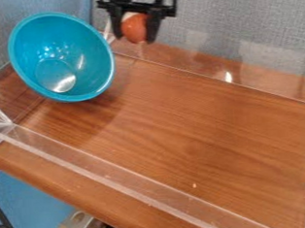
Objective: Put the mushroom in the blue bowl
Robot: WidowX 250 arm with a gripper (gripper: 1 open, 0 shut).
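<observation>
From the camera: my gripper (136,22) hangs at the top edge, above the table (182,124), its fingers pinching the mushroom (135,27). The tilted bowl (61,58) sits to the left, lower in the picture, apart from it.

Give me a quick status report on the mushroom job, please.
Gripper shut on mushroom, lifted above table. Blue bowl tilted on its side, to the left in the picture, empty. Nothing between them.

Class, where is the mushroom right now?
The mushroom hangs between the gripper's fingers near the camera view's top edge, above the table's far side, just right of the tilted blue bowl.
</observation>
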